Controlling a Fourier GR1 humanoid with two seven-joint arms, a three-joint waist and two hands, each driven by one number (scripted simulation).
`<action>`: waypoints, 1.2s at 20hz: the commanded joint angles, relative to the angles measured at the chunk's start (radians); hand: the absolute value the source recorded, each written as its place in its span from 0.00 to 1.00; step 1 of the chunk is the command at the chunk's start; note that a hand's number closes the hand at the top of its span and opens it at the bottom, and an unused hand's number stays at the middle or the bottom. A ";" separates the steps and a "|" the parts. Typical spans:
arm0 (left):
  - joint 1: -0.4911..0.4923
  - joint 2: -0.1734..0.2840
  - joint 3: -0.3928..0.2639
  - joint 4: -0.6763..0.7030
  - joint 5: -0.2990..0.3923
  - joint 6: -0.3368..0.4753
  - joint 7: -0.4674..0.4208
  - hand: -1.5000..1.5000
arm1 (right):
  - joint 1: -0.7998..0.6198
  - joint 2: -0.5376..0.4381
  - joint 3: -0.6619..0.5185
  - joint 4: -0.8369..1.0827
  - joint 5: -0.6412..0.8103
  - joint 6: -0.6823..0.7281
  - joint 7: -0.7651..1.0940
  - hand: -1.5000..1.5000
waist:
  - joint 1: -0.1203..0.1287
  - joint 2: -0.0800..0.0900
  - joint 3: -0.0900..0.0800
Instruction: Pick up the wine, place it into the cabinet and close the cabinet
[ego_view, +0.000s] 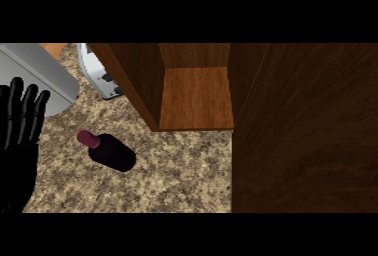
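Observation:
The wine bottle (111, 151), dark purple with a lighter magenta neck, stands on the speckled counter (177, 175) at the left of the middle. The wooden cabinet (196, 97) stands behind it with its inside shelf showing, and its open door (306, 130) fills the right side of the view. At the left edge my left hand (20, 117) is open, fingers straight and pointing up, a short way left of the bottle and apart from it. My right hand does not show.
A grey round pot or lid (40, 75) sits at the upper left. Behind it, next to the cabinet's left wall, stands a white toaster-like appliance (103, 75). The counter runs on in front of the cabinet.

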 joint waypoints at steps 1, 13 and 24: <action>-0.009 0.056 0.002 -0.023 0.101 -0.110 0.017 0.00 | 0.032 -0.005 -0.028 -0.044 -0.039 0.011 0.004 0.00 | 0.005 0.000 -0.031; -0.096 0.285 -0.043 0.154 0.814 -0.586 0.186 0.00 | 0.155 0.039 0.182 -0.258 -0.139 0.047 0.274 0.00 | -0.010 -0.002 -0.033; -0.156 0.502 0.135 0.189 1.193 -0.579 0.361 0.00 | 0.114 0.063 0.332 -0.515 -0.012 -0.076 0.557 0.00 | 0.007 0.001 -0.032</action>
